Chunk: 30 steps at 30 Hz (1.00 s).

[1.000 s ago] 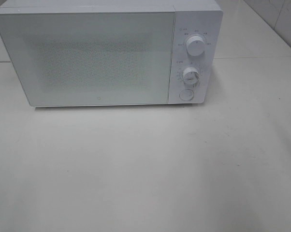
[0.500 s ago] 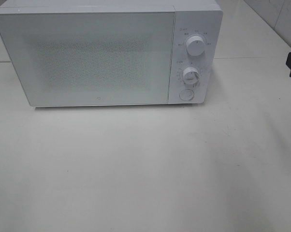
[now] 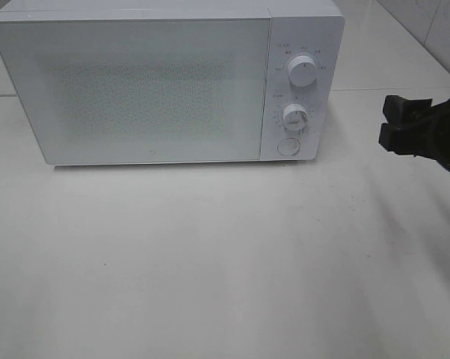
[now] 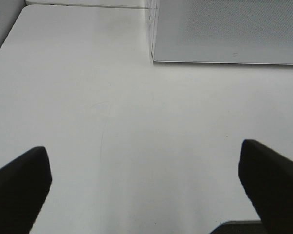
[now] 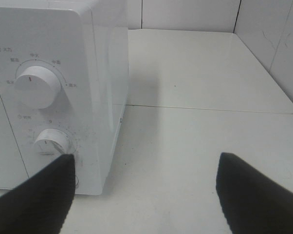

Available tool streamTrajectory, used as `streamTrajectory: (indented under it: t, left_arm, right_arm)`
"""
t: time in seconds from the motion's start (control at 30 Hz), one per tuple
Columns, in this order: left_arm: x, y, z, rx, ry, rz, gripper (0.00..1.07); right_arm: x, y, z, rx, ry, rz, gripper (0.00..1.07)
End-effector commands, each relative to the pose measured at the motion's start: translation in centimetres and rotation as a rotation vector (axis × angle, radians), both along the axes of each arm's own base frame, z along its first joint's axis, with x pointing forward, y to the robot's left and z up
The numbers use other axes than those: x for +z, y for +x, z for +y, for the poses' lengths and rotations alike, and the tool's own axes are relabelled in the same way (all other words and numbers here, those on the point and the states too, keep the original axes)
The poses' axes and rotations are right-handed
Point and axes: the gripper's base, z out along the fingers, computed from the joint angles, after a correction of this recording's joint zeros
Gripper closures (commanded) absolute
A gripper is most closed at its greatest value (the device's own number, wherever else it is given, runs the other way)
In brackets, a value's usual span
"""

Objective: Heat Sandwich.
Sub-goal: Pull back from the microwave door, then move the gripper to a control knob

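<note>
Nearest, bare tabletop (image 3: pixel 210 262); left tool (image 4: pixel 144 161) gapes fully, holding nothing. Right tool (image 3: pixel 389 121) hovers beside the microwave (image 3: pixel 150 90), near its 2 knobs, jaws wide, empty. Microwave door closed. Sandwich not in view, maybe behind that door, cannot tell. Likely light, soft, squashy, layers slide: pinch gently across both bread slices

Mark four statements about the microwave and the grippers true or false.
1. The microwave door is shut. True.
2. Its panel has an upper knob above a lower knob. True.
3. The right gripper grips the lower knob. False: it is open and empty, off to the microwave's right.
4. The left gripper is shut. False: it is open above the table.
</note>
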Motion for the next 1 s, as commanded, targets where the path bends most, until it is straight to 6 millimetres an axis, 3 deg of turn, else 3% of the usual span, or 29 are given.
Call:
streamTrajectory:
  t: [0.03, 0.47, 0.6, 1.0]
  left_arm:
    - [0.1, -0.3, 0.0, 0.000, -0.001, -0.030, 0.06]
    - [0.1, -0.3, 0.0, 0.000, -0.001, -0.030, 0.06]
    - [0.1, -0.3, 0.0, 0.000, -0.001, -0.030, 0.06]
    - [0.1, -0.3, 0.0, 0.000, -0.001, -0.030, 0.06]
  right_arm:
    - [-0.5, 0.0, 0.8, -0.026, 0.002, -0.022, 0.31]
    - [-2.8, 0.3, 4.4, -0.040, -0.016, -0.032, 0.31]
    - [-3.2, 1.2, 6.1, -0.023, -0.019, -0.027, 0.31]
    - [-4.7, 3.5, 7.9, -0.043, -0.017, -0.037, 0.31]
